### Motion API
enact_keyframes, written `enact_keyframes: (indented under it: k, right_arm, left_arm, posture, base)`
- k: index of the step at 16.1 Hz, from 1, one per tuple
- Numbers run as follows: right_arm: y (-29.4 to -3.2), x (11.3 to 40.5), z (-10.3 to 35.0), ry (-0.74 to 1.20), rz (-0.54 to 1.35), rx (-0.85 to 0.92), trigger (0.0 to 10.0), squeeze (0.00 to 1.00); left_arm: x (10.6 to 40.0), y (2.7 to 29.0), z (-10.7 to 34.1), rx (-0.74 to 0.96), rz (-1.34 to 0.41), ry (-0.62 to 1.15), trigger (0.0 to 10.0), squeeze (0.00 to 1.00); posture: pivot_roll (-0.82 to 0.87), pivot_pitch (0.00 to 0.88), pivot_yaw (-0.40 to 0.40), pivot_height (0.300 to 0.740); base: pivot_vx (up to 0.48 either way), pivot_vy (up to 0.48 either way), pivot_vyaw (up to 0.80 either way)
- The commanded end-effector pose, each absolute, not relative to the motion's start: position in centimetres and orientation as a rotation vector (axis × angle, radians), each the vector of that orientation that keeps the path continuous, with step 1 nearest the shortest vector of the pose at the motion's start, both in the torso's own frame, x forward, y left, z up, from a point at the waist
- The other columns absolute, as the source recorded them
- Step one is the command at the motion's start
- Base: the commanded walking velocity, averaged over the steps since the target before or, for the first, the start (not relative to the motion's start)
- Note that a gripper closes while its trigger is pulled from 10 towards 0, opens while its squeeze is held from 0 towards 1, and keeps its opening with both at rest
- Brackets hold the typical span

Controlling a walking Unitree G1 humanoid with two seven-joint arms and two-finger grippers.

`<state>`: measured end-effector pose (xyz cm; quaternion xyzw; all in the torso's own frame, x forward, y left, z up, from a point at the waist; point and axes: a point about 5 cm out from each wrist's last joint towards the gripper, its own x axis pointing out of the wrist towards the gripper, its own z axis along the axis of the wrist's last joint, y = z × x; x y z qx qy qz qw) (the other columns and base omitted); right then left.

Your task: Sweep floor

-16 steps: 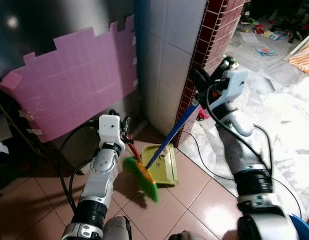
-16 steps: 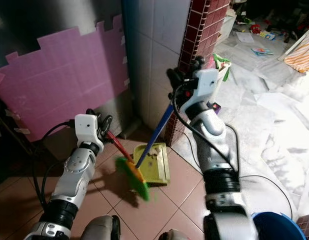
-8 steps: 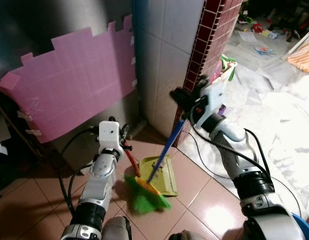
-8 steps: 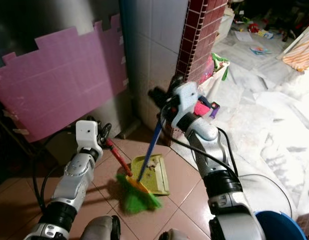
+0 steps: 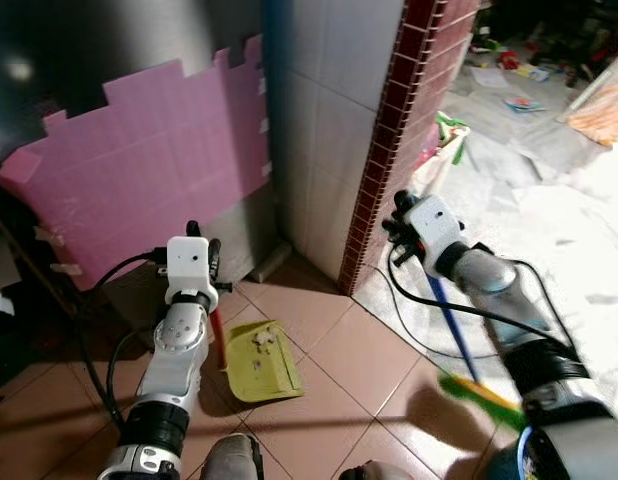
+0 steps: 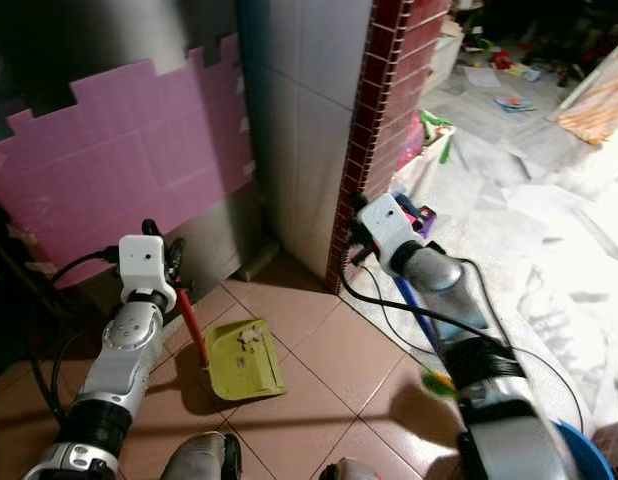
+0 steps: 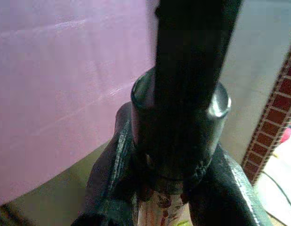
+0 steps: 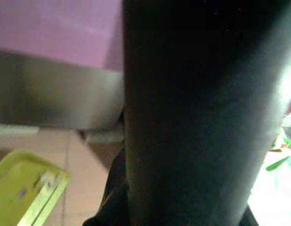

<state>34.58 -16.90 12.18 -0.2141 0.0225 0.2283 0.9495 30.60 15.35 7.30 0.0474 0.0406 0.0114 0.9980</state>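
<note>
A yellow-green dustpan (image 5: 259, 360) lies on the brown floor tiles with a few pale scraps in it. Its red handle (image 5: 215, 335) rises to my left gripper (image 5: 202, 246), which is shut on it. My right gripper (image 5: 400, 234) is shut on the blue broom handle (image 5: 447, 310) in front of the red brick pillar (image 5: 389, 140). The green and orange broom head (image 5: 481, 395) is blurred, low at the right, well apart from the dustpan. In the right wrist view the dark handle crosses the picture and the dustpan (image 8: 23, 197) shows beyond it.
A pink foam sheet (image 5: 139, 160) leans on a steel cabinet at the left. A white tiled wall meets the brick pillar. White sheeting (image 5: 549, 200) and a black cable (image 5: 409, 320) cover the floor at the right, with clutter (image 5: 534, 72) farther back. A blue bucket rim (image 6: 579, 440) is near my right foot.
My right arm has swung the broom away from the dustpan to the right. The left gripper has drawn the dustpan a little to the left and turned it.
</note>
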Motion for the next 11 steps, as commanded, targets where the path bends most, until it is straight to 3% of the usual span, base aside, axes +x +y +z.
enact_keyframes:
  k: [1, 6, 10, 11]
  right_arm:
    - [-16.9, 35.8, 15.3, -0.106, 0.366, -0.408, 10.0, 0.0]
    - [-17.4, 35.2, 13.0, -0.088, 0.111, -0.177, 10.0, 0.0]
    - [-16.4, 34.5, 11.5, -0.066, -0.072, -0.017, 10.0, 0.0]
    - [-15.6, 34.3, 11.7, -0.108, 0.007, 0.089, 10.0, 0.0]
  left_arm:
    - [30.9, 14.9, 8.0, 0.104, -0.001, 0.051, 10.0, 0.0]
    - [30.3, 12.8, 6.7, -0.01, -0.17, 0.139, 10.0, 0.0]
    - [29.9, 11.0, 7.0, -0.076, -0.327, 0.118, 10.0, 0.0]
    - [29.7, 10.8, 6.9, -0.089, -0.366, 0.111, 10.0, 0.0]
  posture:
    - [-0.04, 0.0, 0.016, 0.74]
    - [-0.03, 0.0, 0.019, 0.74]
    - [-0.03, 0.0, 0.043, 0.74]
    - [-0.04, 0.0, 0.066, 0.74]
  base:
    - [0.0, 0.0, 0.0]
    - [0.0, 0.0, 0.0]
    - [0.0, 0.0, 0.0]
    - [0.0, 0.0, 0.0]
